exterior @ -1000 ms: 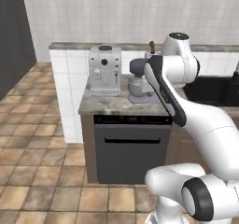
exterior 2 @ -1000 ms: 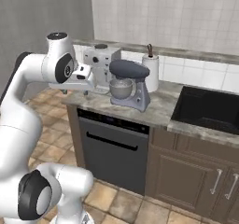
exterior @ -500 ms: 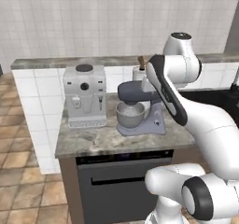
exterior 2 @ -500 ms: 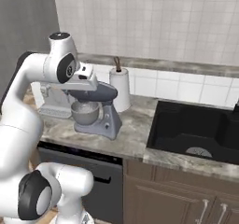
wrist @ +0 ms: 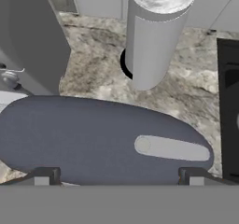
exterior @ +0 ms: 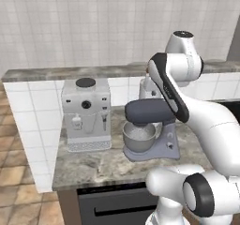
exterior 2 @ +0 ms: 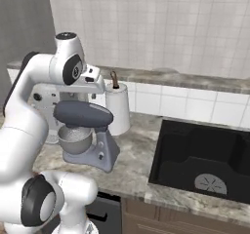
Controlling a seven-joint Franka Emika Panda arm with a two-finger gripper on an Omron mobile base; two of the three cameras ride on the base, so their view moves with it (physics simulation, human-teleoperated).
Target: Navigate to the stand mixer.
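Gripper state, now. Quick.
Gripper: open, holding nothing; its fingertips stand wide apart above the mixer head.

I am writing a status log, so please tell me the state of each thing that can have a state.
stand mixer: head down, bowl in place
espresso machine: upright on counter
paper towel roll: upright on its holder
sink: dry
gripper: open, above the mixer head
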